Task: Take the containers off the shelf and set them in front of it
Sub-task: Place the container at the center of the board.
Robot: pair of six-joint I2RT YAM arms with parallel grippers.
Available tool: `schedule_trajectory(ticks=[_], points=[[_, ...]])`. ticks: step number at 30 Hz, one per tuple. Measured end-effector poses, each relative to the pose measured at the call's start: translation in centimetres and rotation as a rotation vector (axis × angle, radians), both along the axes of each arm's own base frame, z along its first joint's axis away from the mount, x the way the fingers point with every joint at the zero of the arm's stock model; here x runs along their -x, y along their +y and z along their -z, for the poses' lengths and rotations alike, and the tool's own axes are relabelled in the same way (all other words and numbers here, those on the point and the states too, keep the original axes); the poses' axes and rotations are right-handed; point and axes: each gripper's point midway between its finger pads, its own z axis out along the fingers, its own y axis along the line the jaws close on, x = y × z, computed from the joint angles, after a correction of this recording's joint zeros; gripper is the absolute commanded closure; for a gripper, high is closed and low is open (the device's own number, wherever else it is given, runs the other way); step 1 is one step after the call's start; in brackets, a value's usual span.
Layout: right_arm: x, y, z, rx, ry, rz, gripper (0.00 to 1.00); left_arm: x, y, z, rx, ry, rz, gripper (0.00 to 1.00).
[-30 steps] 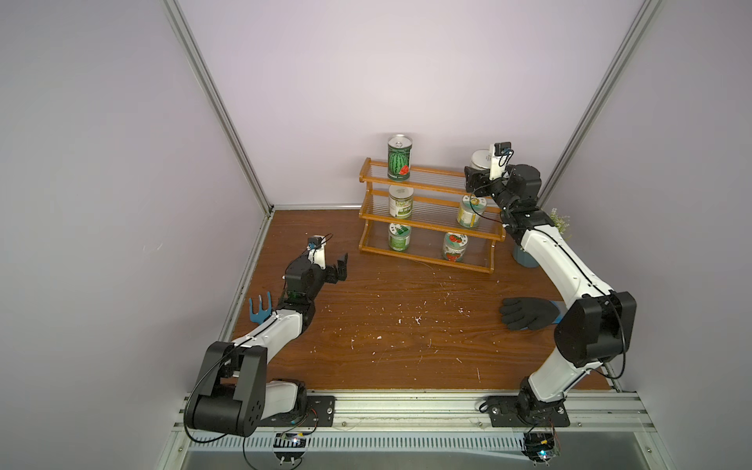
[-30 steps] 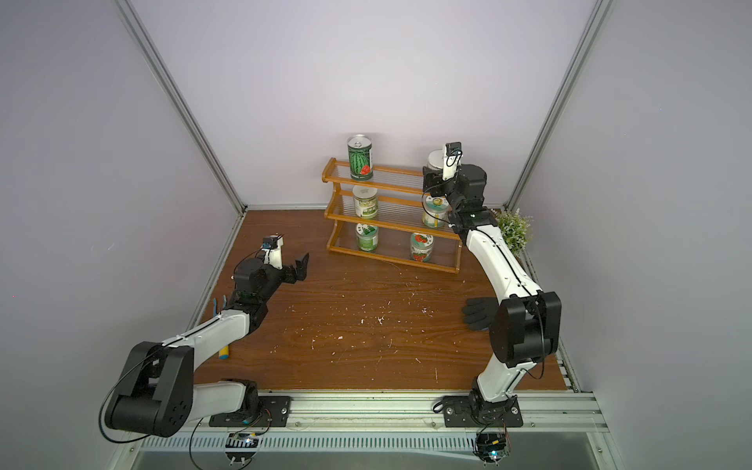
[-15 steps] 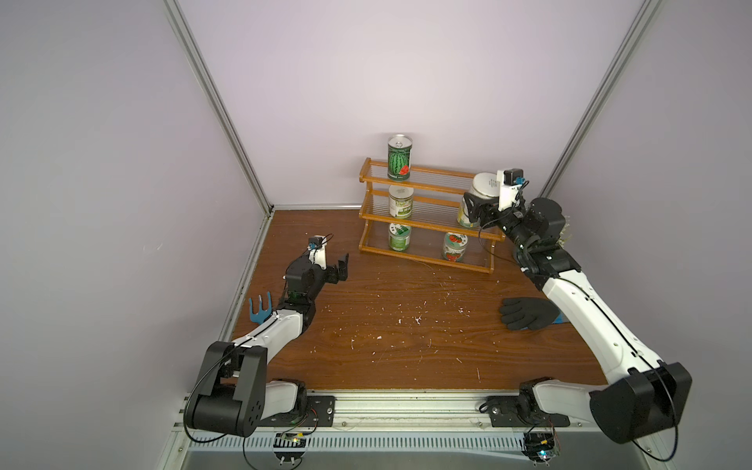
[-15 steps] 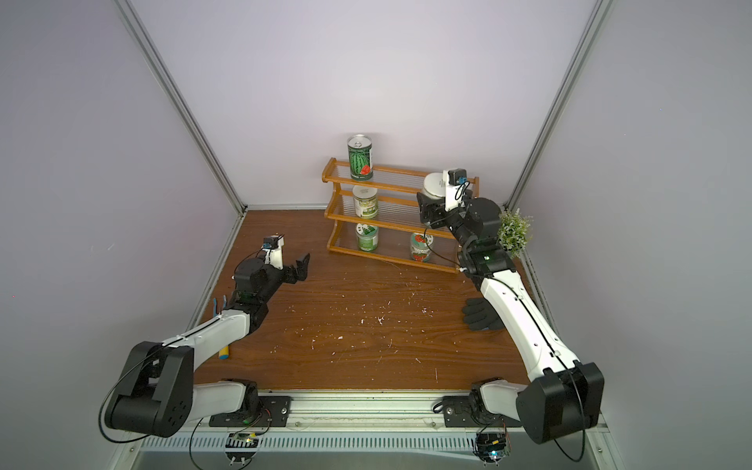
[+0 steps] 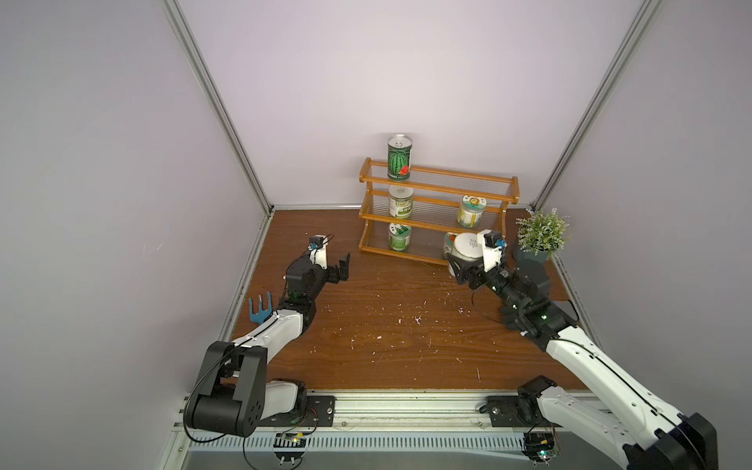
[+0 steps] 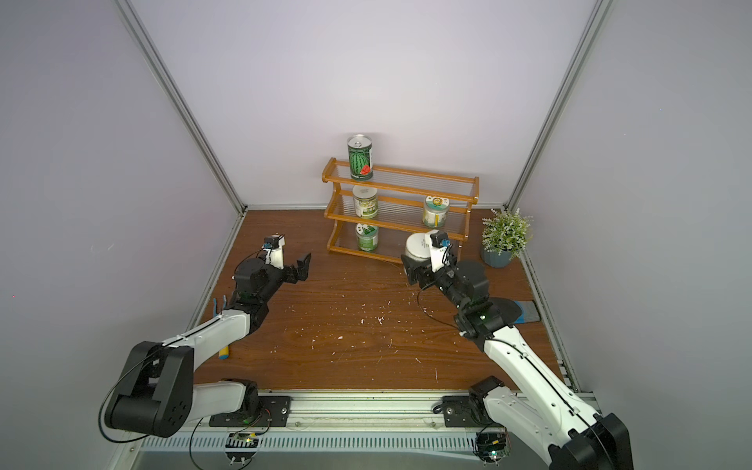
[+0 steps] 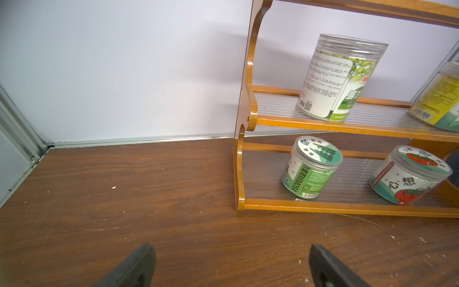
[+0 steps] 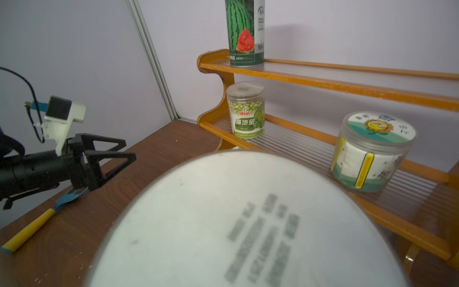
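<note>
Your right tool (image 5: 459,269) was clamped on the white-lidded tin (image 5: 467,247), holding it just in front of the shelf (image 5: 441,191), at the right end of its bottom tier. Your left tool (image 5: 345,265) stood wide open and empty over the worktop (image 5: 366,325). Five other containers (image 5: 401,202) sat on the shelf.

— What kind of place is this?
— A robotics lab cell, not a home. Plain pale wall panels (image 5: 407,81) box in a wooden tabletop (image 5: 407,350), joined at the corners by aluminium posts (image 5: 219,110).
— And the machinery?
— A left arm (image 5: 276,329) and a right arm (image 5: 590,366) are bolted to a metal rail (image 5: 407,401) along the front edge, with a bare circuit board (image 5: 289,439) sitting on a slotted duct (image 5: 407,445) below it. A small shelf (image 5: 447,191) and a potted plant (image 5: 541,236) stand at the back of the tabletop
</note>
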Motion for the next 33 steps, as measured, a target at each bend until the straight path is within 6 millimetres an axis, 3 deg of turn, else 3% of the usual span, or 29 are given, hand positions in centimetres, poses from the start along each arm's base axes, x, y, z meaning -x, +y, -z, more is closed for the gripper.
schedule_trajectory(ticks=[4, 8, 19, 28, 33], points=[[1.5, -0.4, 5.1, 0.015, 0.046, 0.010, 0.47, 0.0, -0.1, -0.1, 0.003, -0.003, 0.002, 0.01], [2.0, -1.0, 8.4, 0.025, 0.071, 0.036, 0.47, 0.0, -0.2, -0.1, 0.005, -0.003, 0.006, 0.01], [1.7, -2.1, 11.9, 0.013, 0.056, 0.105, 0.48, 0.0, -0.4, 0.5, 0.015, 0.014, 0.011, 0.01], [0.7, -1.7, 14.0, 0.033, 0.085, 0.113, 0.49, 0.1, -0.7, 0.6, 0.018, 0.018, 0.025, 0.01], [0.1, -1.4, 16.3, 0.059, 0.127, 0.112, 0.49, 0.4, -1.2, 0.7, 0.018, 0.024, 0.043, 0.01]])
